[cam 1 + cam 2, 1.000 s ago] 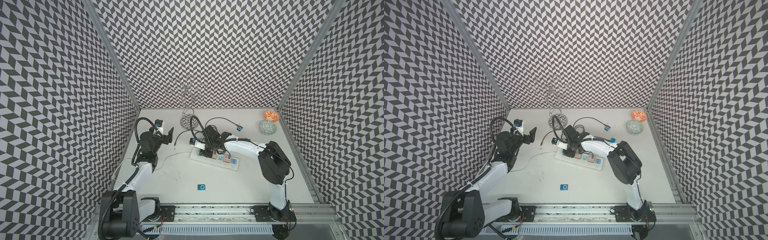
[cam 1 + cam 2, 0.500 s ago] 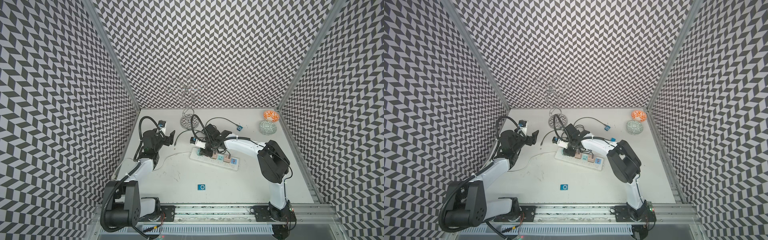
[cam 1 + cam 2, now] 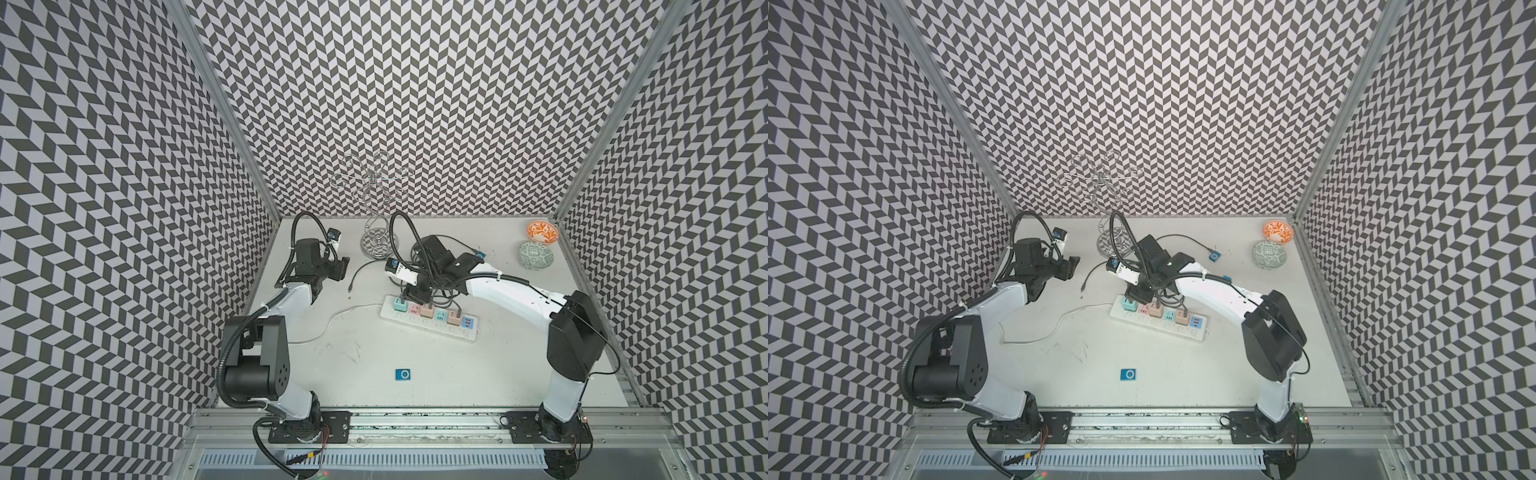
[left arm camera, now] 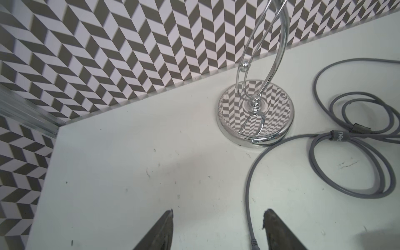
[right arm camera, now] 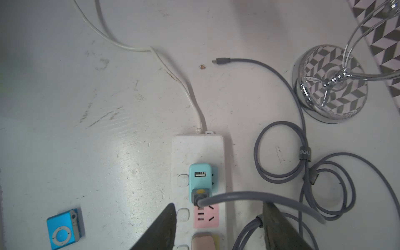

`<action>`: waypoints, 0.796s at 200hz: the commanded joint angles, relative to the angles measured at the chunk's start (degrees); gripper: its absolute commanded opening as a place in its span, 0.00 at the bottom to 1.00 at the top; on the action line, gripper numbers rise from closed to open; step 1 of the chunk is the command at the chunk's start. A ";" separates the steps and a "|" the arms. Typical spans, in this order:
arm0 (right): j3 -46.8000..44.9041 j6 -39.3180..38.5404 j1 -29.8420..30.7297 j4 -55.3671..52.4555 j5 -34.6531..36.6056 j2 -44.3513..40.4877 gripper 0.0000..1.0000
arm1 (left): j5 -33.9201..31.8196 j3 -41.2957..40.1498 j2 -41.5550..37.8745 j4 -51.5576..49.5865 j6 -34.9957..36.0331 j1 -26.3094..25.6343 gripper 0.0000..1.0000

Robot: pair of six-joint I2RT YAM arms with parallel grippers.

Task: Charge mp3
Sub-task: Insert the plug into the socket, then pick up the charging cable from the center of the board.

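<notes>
The blue mp3 (image 3: 404, 374) (image 3: 1129, 374) (image 5: 63, 229) lies alone on the table near the front. A grey cable runs from a USB plug (image 5: 200, 195) seated in the teal adapter (image 5: 200, 179) on the white power strip (image 3: 428, 328) (image 5: 197, 147). The cable's small free plug (image 5: 220, 61) (image 3: 351, 286) lies on the table. My right gripper (image 5: 219, 205) (image 3: 415, 293) hangs open over the strip, astride the USB plug and holding nothing. My left gripper (image 4: 218, 213) (image 3: 340, 268) is open above bare table, with the free cable end (image 4: 253, 241) just beside one finger.
A chrome wire stand (image 3: 376, 245) (image 4: 255, 112) rises at the back, with loops of grey cable (image 5: 307, 173) beside it. A second small blue player (image 3: 1214, 257) lies at the back on a dark cord. Two bowls (image 3: 541, 232) (image 3: 536, 255) sit in the back right corner.
My right gripper has opened over the USB plug in the teal adapter. My left arm has swung toward the back and its jaws have narrowed a little.
</notes>
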 commanded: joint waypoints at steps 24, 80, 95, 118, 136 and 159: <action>-4.77 1.62 -0.46 7.37 1.93 -9.86 0.63 | -3.59 7.43 10.21 -10.19 -2.84 -5.03 0.62; -15.09 2.75 -1.35 15.18 4.29 -19.02 0.67 | -5.81 10.60 16.43 -14.89 -9.47 -4.99 0.54; -16.55 3.03 -1.62 16.09 4.43 -19.97 0.67 | -5.77 10.20 16.57 -15.57 -10.44 -5.06 0.54; -18.05 3.09 -1.80 16.98 4.71 -20.79 0.67 | -5.69 8.89 16.19 -16.79 -10.97 -5.07 0.52; -19.24 3.13 -1.80 18.07 4.40 -21.30 0.66 | -4.83 8.05 16.23 -16.51 -11.08 -5.10 0.48; -19.39 3.20 -1.80 18.47 4.42 -21.35 0.66 | -4.53 8.78 16.96 -18.02 -12.24 -5.38 0.42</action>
